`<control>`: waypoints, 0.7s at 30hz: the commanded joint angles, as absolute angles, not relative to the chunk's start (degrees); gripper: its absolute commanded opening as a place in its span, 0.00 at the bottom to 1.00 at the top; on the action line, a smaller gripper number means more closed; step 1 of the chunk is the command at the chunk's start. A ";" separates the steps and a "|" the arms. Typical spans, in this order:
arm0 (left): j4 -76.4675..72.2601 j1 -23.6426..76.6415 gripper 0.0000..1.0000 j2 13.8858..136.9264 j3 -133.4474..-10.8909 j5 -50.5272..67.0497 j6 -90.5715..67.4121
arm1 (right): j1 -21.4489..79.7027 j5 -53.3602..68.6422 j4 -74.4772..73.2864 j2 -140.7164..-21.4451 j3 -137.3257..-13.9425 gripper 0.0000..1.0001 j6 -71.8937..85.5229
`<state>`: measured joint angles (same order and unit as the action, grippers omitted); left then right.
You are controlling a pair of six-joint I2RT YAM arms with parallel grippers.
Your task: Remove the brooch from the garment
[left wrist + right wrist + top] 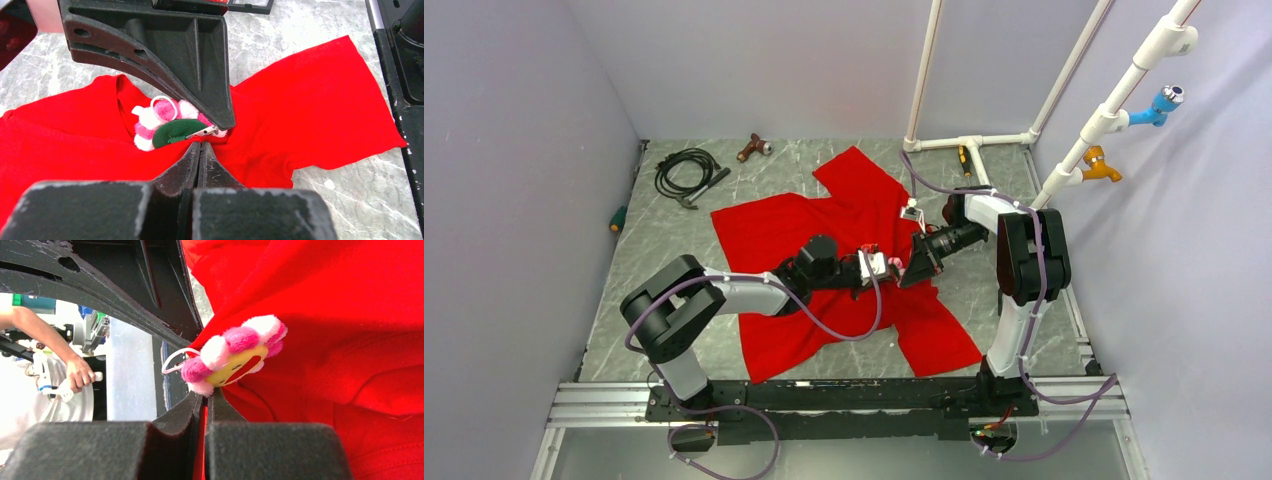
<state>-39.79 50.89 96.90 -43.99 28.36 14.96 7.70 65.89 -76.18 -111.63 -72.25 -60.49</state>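
The garment (pixel 774 230), a bright red T-shirt, lies spread on the grey table. The brooch (pixel 896 263) is on it between my two grippers. The left wrist view shows the brooch's green felt back (pixel 170 131), its pink and white petals and its metal pin. The right wrist view shows its yellow centre (pixel 235 357). My left gripper (pixel 200 145) is shut, its tip pinching the red cloth (pixel 310 100) just below the brooch. My right gripper (pixel 205 394) is shut at the brooch's lower edge, with red cloth (pixel 350 340) showing in the gap. In the top view the left gripper (pixel 886 268) and right gripper (pixel 908 272) almost touch.
A black cable coil (pixel 686 170), a brown tap (pixel 752 148) and a green-handled tool (pixel 618 218) lie at the back left. A yellow-handled tool (pixel 964 157) lies by the white pipes (pixel 969 142) at the back right. Grey walls stand on three sides.
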 commanded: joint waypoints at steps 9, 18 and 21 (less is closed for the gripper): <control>-42.38 51.14 0.00 98.14 -46.11 27.41 14.92 | 8.09 69.28 -81.32 -110.00 -73.60 0.00 -65.06; -40.86 50.57 0.24 97.27 -45.78 30.03 18.20 | 8.09 68.30 -80.15 -109.58 -73.33 0.00 -62.99; -39.00 49.50 0.43 93.56 -43.49 32.65 21.54 | 8.09 65.69 -78.18 -109.38 -73.70 0.00 -62.04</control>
